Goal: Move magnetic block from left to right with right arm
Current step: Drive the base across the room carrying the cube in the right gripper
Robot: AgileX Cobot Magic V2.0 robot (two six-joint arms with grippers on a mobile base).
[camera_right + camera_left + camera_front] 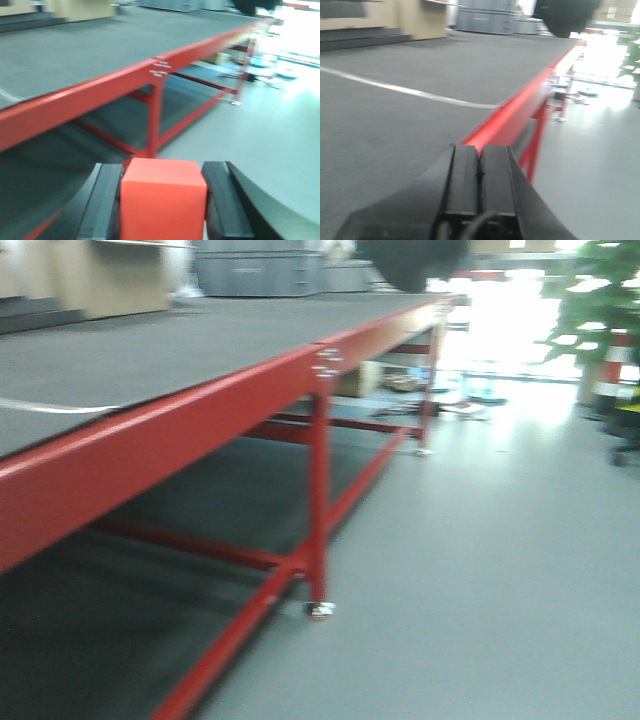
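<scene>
In the right wrist view a bright red magnetic block (163, 200) fills the bottom centre, clamped between the two black fingers (106, 202) of my right gripper (164, 172), which is shut on it. The block hangs in the air off the table's side, over the grey floor. In the left wrist view my left gripper (480, 150) is shut, its two black pads pressed together with nothing between them, low over the dark grey tabletop (395, 125) near the red edge. Neither gripper shows in the front view.
A long table with a dark grey top (150, 350) and red steel frame (318, 490) runs into the distance. A white tape line (410, 91) crosses the top. Grey bins (258, 272) stand at the far end. A potted plant (600, 300) stands far right on the grey floor (480, 570).
</scene>
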